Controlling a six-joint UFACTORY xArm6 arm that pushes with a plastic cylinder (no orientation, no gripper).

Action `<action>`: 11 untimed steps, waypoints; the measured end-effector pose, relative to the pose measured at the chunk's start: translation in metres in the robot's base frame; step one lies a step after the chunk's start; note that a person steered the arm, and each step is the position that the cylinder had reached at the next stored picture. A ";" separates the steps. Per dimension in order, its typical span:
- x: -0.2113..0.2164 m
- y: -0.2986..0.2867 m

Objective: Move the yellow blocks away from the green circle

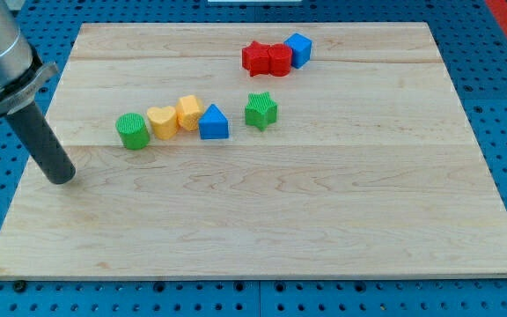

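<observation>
Approach step; no contact yet. My tip (62, 179) sits on the tabletop (262, 220), below-left of the green circle (133, 131). End effector is a bare rod, nothing gripped. Yellow heart (161, 121) touches the circle's right side; yellow hexagon (190, 112) just beyond, against the blue triangle (214, 122). Next, likely: get between circle and heart, push rightward.

A blue triangle (213, 123) sits left of the green star (260, 110). Above the star, two red blocks (267, 59), shapes unclear, touch a blue cube (298, 48).
</observation>
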State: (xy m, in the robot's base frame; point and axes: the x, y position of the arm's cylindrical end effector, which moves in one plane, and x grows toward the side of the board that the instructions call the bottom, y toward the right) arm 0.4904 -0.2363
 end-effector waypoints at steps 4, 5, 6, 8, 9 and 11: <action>-0.072 0.052; -0.072 0.052; -0.065 0.061; -0.083 0.127; -0.091 0.128; -0.098 0.147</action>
State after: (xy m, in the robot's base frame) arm 0.3925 -0.0894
